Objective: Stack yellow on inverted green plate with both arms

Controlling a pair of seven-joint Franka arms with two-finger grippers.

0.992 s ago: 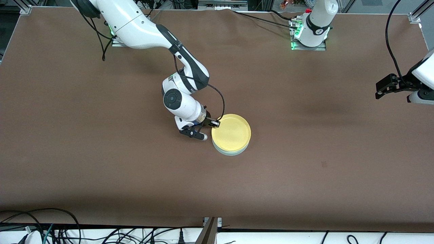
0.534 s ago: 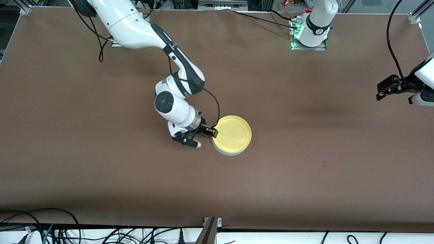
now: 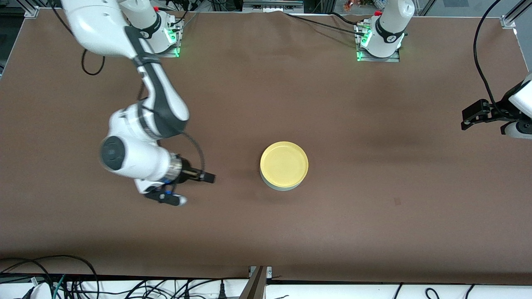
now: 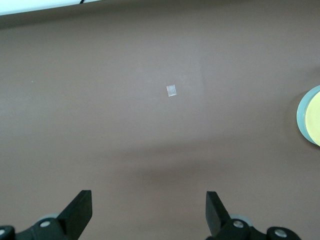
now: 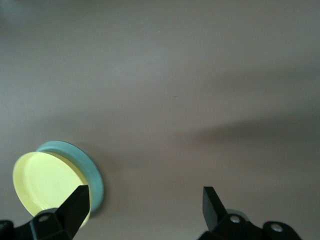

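Yellow plate point(image 3: 284, 162) atop green plate point(image 3: 282, 186); both end effectors, left point(image 4: 149, 212) and right point(image 5: 145, 207), wide open, empty; apparently no legible writing.

Small round bright yellow plate point(image 3: 284, 163), rim up, stacked flat on pale mint-green plate point(image 3: 284, 187) of same size, only a thin green edge showing on the camera side, pair resting mid-desk, untouched by either pincer.
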